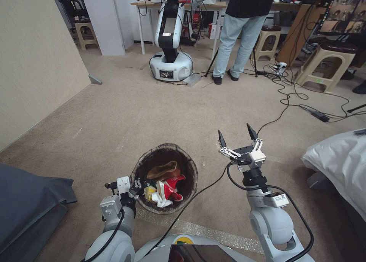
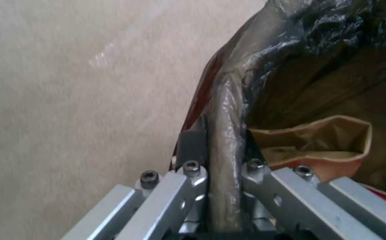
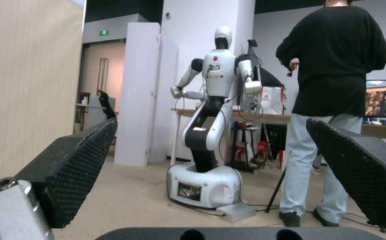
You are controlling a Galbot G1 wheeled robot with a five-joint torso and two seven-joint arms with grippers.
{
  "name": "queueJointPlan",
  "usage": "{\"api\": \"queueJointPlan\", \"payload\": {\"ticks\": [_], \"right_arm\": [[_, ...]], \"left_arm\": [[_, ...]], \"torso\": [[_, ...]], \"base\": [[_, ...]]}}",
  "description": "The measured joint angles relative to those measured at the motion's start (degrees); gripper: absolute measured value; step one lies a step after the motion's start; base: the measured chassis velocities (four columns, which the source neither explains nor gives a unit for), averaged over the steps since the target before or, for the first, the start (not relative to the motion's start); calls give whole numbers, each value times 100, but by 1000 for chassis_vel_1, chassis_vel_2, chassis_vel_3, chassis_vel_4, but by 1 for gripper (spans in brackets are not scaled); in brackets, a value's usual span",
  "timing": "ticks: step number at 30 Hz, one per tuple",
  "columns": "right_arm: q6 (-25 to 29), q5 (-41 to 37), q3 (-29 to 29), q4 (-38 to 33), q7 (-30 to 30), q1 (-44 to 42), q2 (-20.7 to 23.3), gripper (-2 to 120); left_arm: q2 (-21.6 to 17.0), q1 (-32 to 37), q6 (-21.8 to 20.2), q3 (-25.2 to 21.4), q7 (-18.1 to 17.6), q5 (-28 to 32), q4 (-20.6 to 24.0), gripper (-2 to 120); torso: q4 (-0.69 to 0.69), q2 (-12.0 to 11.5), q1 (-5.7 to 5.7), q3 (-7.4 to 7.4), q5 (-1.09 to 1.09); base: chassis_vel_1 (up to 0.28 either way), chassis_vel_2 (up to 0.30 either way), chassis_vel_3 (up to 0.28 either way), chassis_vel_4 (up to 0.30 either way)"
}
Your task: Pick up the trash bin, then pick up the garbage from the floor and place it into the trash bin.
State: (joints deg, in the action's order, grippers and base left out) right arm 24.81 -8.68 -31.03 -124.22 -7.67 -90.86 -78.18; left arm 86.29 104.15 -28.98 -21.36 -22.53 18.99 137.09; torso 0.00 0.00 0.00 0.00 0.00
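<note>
Bin point(image 1: 164, 155) pickup looks done: left gripper point(image 1: 134, 188) is clamped on the bin's near-left rim, and in the left wrist view the fingers point(image 2: 192, 146) pinch the liner-covered rim point(image 2: 223, 133) between them. The bin sits in front of the robot, a little left of centre; whether it is lifted off the carpet point(image 1: 152, 102) I can't tell.

Garbage point(image 1: 164, 185) is already inside the bin: a brown paper bag point(image 1: 163, 169) at the far side, red-and-white crushed cups point(image 1: 171, 187) and a yellow wrapper point(image 1: 149, 193) nearer. The bag also shows in the left wrist view point(image 2: 317, 140), just inside the rim.

Right gripper point(image 1: 236, 136) is held up right of the bin, fingers well apart, nothing in them, pointing toward the far end of the room.

No litter is visible on the carpet ahead, so collection looks mostly or fully finished. The floor near the base and under the arms is hidden, so leftovers there can't be ruled out.
</note>
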Motion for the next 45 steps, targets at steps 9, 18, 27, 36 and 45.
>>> {"api": "queueJointPlan", "payload": {"ticks": [9, 18, 27, 36, 45], "right_arm": [[80, 1, -36, 18, -49, -40, -10, 100], [121, 1, -34, 27, -99, -58, -26, 100], [176, 28, -32, 39, -143, -101, -37, 100], [223, 62, -14, 51, -191, -144, -56, 100], [228, 70, 9, 66, -212, -149, -48, 100]], "left_arm": [[-9, -254, -498, -112, -183, 605, -239, 0], [0, -462, -589, -198, -294, 985, -555, 0], [20, -598, -589, -224, -369, 1165, -755, 12], [15, -712, -524, -265, -374, 1238, -907, 46], [12, -747, -440, -266, -361, 1238, -926, 77]], "torso": [[0, 0, 0, 0, 0], [0, 0, 0, 0, 0], [0, 0, 0, 0, 0], [0, 0, 0, 0, 1], [0, 0, 0, 0, 0]], "base": [[0, 0, 0, 0], [0, 0, 0, 0], [0, 0, 0, 0], [0, 0, 0, 0], [0, 0, 0, 0]]}}
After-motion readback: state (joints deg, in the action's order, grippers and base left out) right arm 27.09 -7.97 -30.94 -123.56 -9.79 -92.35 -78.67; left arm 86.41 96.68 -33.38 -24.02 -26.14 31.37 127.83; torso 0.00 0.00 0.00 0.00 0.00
